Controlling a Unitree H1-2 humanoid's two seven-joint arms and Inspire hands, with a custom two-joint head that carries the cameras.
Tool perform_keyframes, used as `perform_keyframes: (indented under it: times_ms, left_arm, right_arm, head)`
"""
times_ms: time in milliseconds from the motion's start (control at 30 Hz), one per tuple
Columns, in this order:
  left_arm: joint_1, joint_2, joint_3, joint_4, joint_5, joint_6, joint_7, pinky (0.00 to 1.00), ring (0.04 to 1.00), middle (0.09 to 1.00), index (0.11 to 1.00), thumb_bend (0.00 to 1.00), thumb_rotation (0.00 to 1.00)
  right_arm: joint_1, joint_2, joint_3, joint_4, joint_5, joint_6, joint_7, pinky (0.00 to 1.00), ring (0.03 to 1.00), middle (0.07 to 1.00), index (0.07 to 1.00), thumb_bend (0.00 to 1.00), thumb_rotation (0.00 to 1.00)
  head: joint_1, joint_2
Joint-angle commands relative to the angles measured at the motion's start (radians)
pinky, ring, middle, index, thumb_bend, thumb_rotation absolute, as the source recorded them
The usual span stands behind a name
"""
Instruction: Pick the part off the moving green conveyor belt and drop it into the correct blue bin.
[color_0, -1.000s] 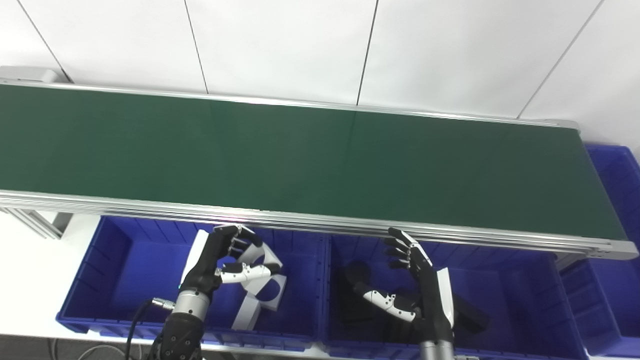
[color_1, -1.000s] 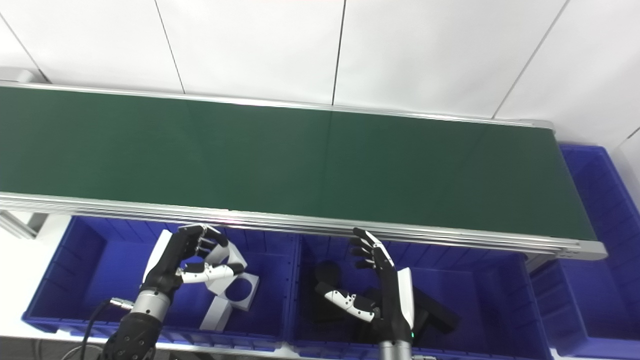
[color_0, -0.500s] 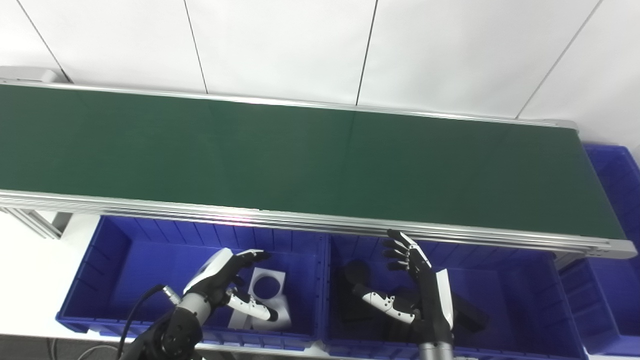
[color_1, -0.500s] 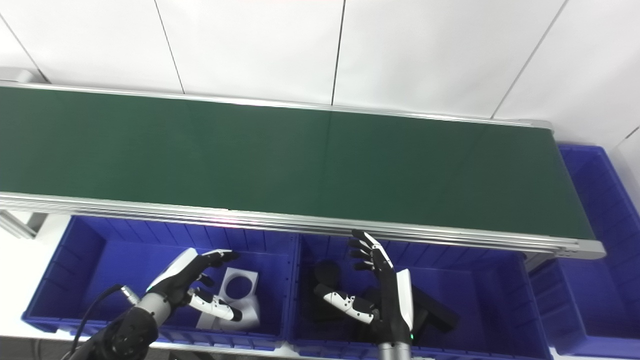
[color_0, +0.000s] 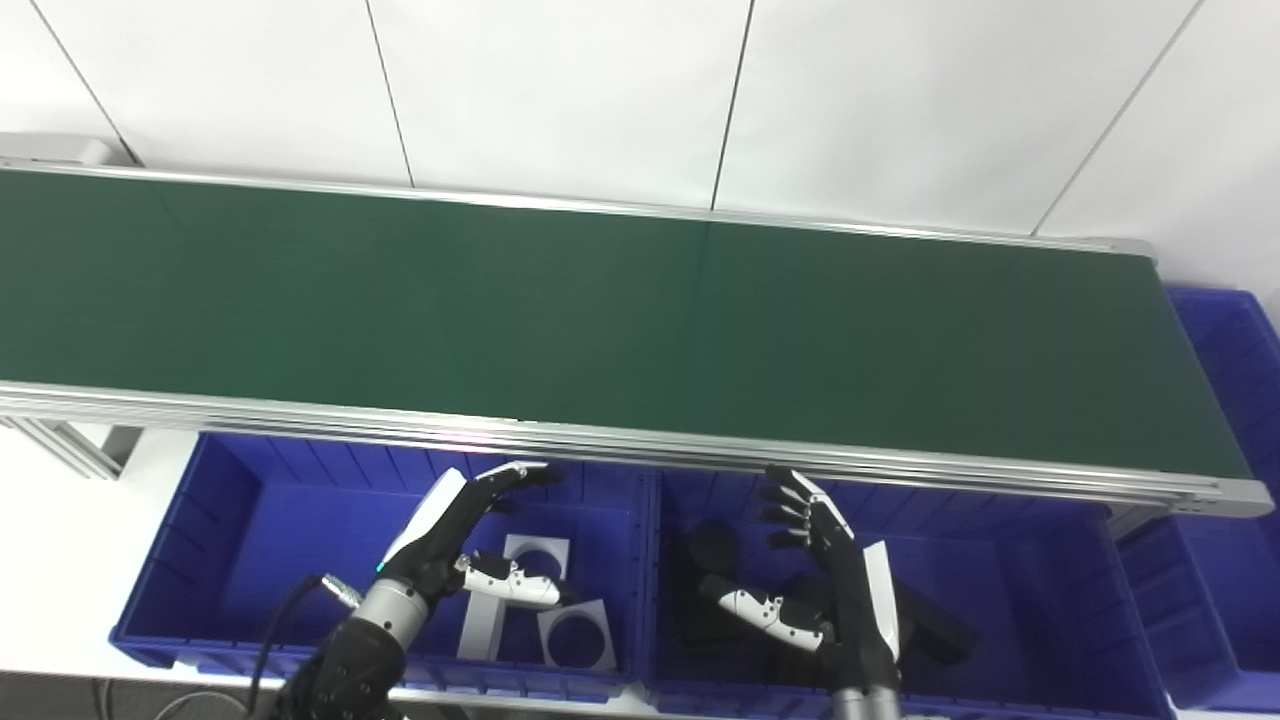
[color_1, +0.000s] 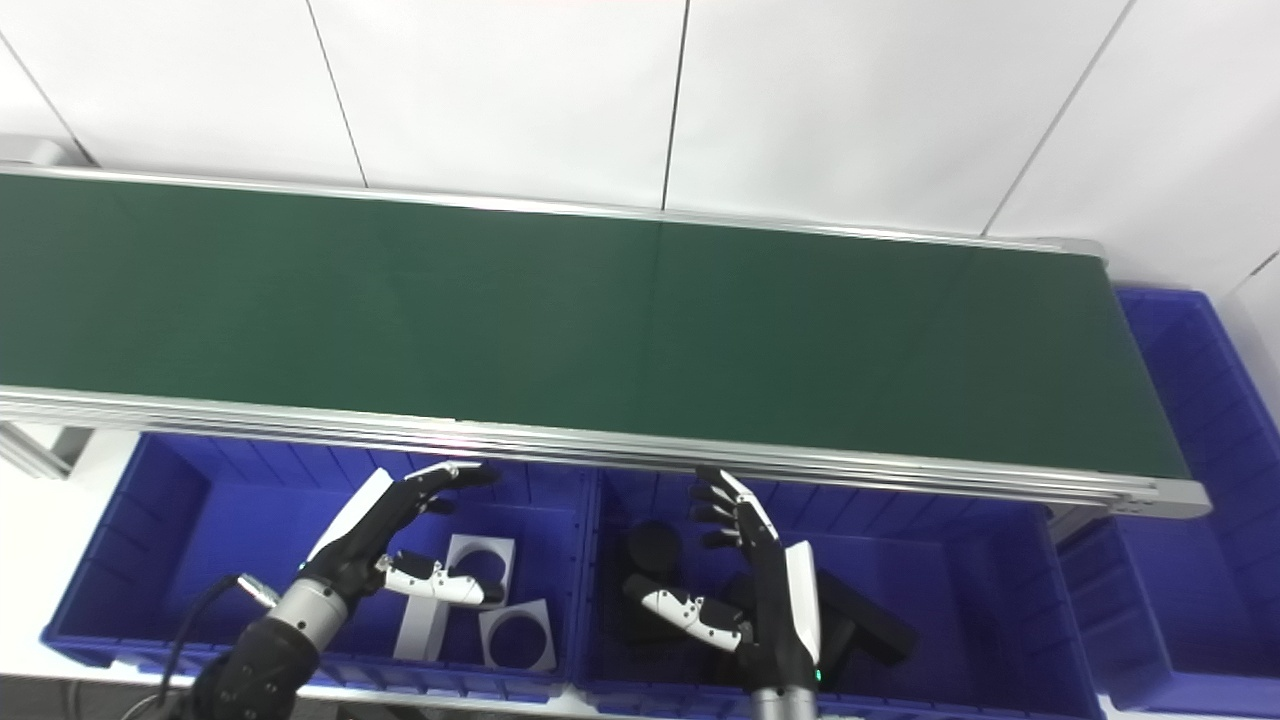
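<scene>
Fingers of the left hand are spread apart and hold nothing, as I see it from my station. This hand hovers over the left bin, palm side turned to the right, with its tips close under the near rail of the belt. The thumb points to the right, above the white parts.

On the floor of the left bin lie the white parts: one flat square plate with a round hole near the front wall, another such plate just behind it, and a long white piece beside them. They are not touching the hand. No part lies on the green belt; its surface is bare from end to end.

For the right hand, the fingers are also apart and empty. It stands upright over the middle bin, tips up near the rail, thumb stretched to the left. Under and around it I see black parts on the bin floor; their exact shapes I cannot tell, they are dark against the blue.

A third blue bin stands at the right end of the belt. Behind all is a white panel wall.
</scene>
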Motion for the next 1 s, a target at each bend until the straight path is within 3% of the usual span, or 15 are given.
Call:
perform_keyframes:
  times_ms: [0, 200, 267, 433, 667, 967]
  left_arm:
    - [-0.002, -0.037, 0.021, 0.013, -0.077, -0.148, 0.036, 0.78, 0.784, 0.762, 0.697, 0.75, 0.0]
    - [-0.022, -0.09, 0.077, 0.091, -0.097, -0.324, 0.102, 0.69, 0.665, 0.634, 0.605, 0.69, 0.0]
    - [-0.028, -0.093, 0.083, 0.094, -0.101, -0.355, 0.104, 0.68, 0.655, 0.623, 0.596, 0.68, 0.0]
    - [-0.027, -0.099, 0.073, 0.096, -0.166, -0.395, 0.072, 0.66, 0.645, 0.613, 0.591, 0.68, 0.0]
    - [-0.011, -0.125, 0.079, 0.126, -0.183, -0.403, 0.087, 0.71, 0.639, 0.602, 0.582, 0.7, 0.0]
    - [-0.017, -0.095, 0.075, 0.151, -0.193, -0.392, 0.05, 0.62, 0.622, 0.634, 0.625, 0.71, 0.0]
  right_arm:
    - [-0.011, 0.009, 0.001, -0.022, -0.005, -0.035, -0.006, 0.59, 0.697, 0.751, 0.804, 0.62, 0.0]
    - [-0.015, 0.012, -0.002, -0.013, 0.003, -0.042, -0.007, 0.61, 0.698, 0.749, 0.806, 0.61, 0.0]
    - [-0.016, 0.013, -0.004, -0.009, 0.009, -0.044, -0.006, 0.61, 0.7, 0.75, 0.808, 0.61, 0.0]
    - [-0.015, 0.018, -0.002, -0.005, -0.008, -0.048, -0.018, 0.6, 0.702, 0.755, 0.809, 0.61, 0.0]
    - [-0.02, 0.03, -0.012, -0.005, 0.005, -0.038, -0.022, 0.6, 0.704, 0.761, 0.809, 0.62, 0.0]
    - [-0.02, 0.034, -0.019, -0.015, 0.009, -0.024, -0.021, 0.59, 0.695, 0.751, 0.81, 0.62, 0.0]
  head:
    - [0.001, 0.001]
    - [-0.006, 0.006]
    - [-0.015, 0.003]
    - [-0.05, -0.003]
    - [-0.118, -0.006]
    - [-0.129, -0.001]
